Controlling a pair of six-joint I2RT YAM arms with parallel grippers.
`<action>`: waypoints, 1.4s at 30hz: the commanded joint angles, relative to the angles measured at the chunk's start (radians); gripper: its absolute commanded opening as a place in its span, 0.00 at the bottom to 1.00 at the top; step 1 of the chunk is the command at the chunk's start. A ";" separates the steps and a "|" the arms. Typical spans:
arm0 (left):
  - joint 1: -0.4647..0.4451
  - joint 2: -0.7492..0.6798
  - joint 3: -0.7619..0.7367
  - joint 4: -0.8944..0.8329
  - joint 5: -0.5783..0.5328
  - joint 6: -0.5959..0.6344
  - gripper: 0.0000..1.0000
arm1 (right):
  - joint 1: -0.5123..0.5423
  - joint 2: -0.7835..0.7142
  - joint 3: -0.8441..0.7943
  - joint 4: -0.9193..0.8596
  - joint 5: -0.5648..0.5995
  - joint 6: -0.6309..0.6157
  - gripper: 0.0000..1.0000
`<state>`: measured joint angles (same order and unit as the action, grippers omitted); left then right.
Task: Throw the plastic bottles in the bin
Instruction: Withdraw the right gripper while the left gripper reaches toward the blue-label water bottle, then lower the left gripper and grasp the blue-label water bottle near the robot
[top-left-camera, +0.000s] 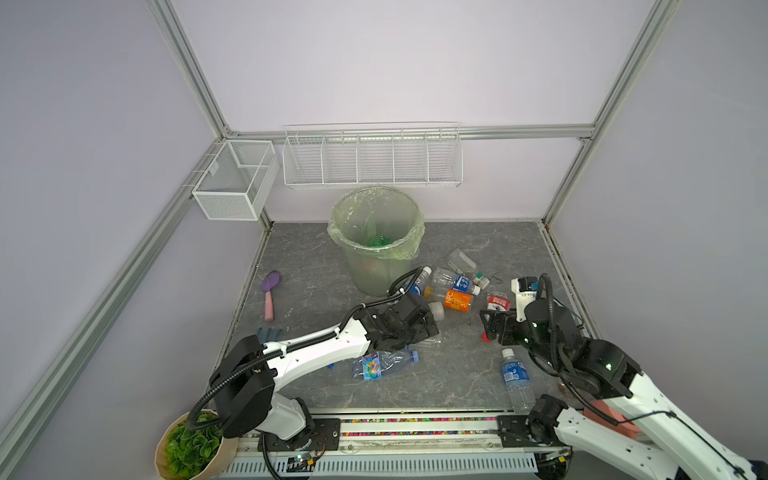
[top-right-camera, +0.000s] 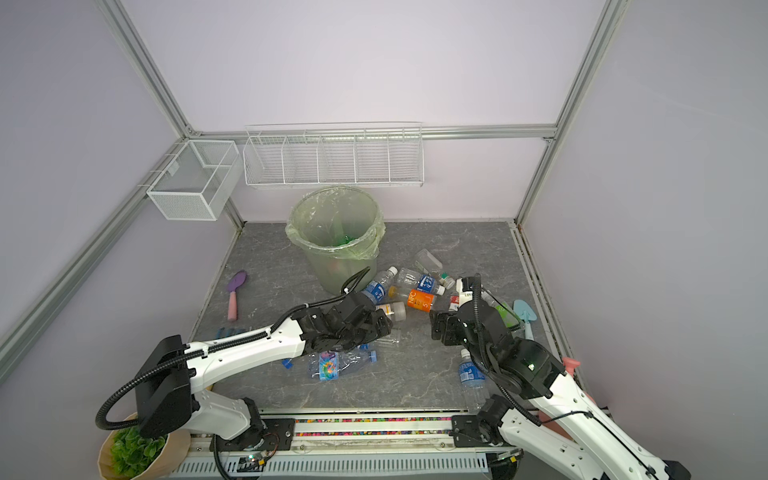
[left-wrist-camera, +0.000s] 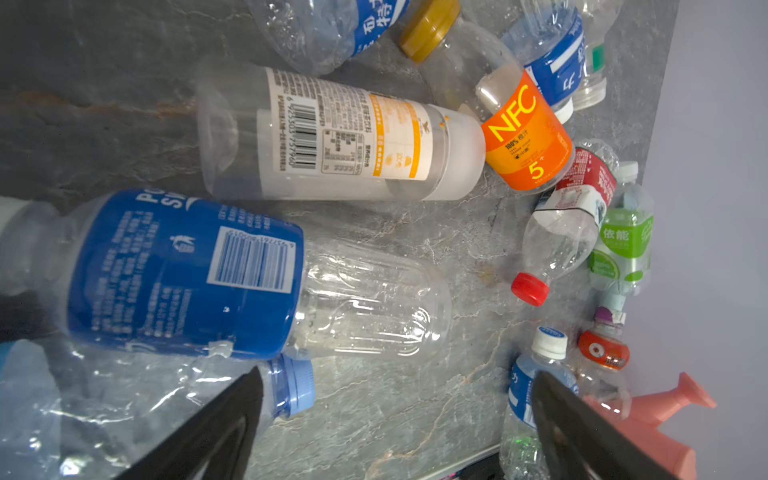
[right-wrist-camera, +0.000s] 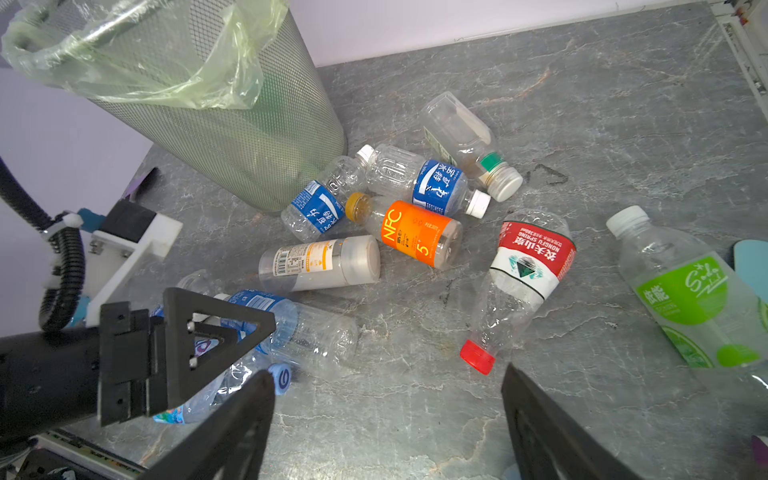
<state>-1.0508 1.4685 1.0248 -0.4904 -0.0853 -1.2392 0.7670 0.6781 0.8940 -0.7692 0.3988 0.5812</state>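
Note:
The pale-green bin (top-left-camera: 374, 270) (top-right-camera: 332, 270) (right-wrist-camera: 249, 145) stands at the back with a green bottle inside. Plastic bottles lie clustered to its right: an orange NFC one (top-left-camera: 457, 299) (right-wrist-camera: 415, 232), a white-labelled one (left-wrist-camera: 345, 133) (right-wrist-camera: 320, 262), a red-labelled one (right-wrist-camera: 528, 257) and several blue-labelled ones. My left gripper (top-right-camera: 380, 328) (left-wrist-camera: 397, 376) is open, low beside a blue-labelled bottle (left-wrist-camera: 187, 274), with bare floor between its fingers. My right gripper (top-left-camera: 484, 322) (right-wrist-camera: 386, 372) is open and empty near the red cap. A crushed bottle (top-left-camera: 382, 363) lies under the left arm.
Two white wire baskets (top-left-camera: 237, 178) (top-left-camera: 374, 158) hang on the walls, one at the back and one at the left. A purple brush (top-left-camera: 270, 295) lies at the left, a teal trowel (top-right-camera: 525, 316) and a pink watering can (left-wrist-camera: 648, 419) at the right. A potted plant (top-left-camera: 191, 444) sits front left.

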 joint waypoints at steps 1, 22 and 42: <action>-0.017 0.008 0.037 -0.024 -0.065 -0.181 1.00 | -0.012 -0.043 0.007 -0.055 0.048 0.040 0.88; -0.040 0.101 0.072 -0.060 -0.098 -0.456 1.00 | -0.046 -0.101 -0.009 -0.083 0.051 0.047 0.88; 0.026 0.180 0.060 -0.027 -0.053 -0.451 0.97 | -0.063 -0.096 -0.065 -0.065 0.041 0.049 0.88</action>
<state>-1.0290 1.6257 1.1004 -0.5209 -0.1452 -1.6714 0.7128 0.5846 0.8471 -0.8486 0.4446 0.6174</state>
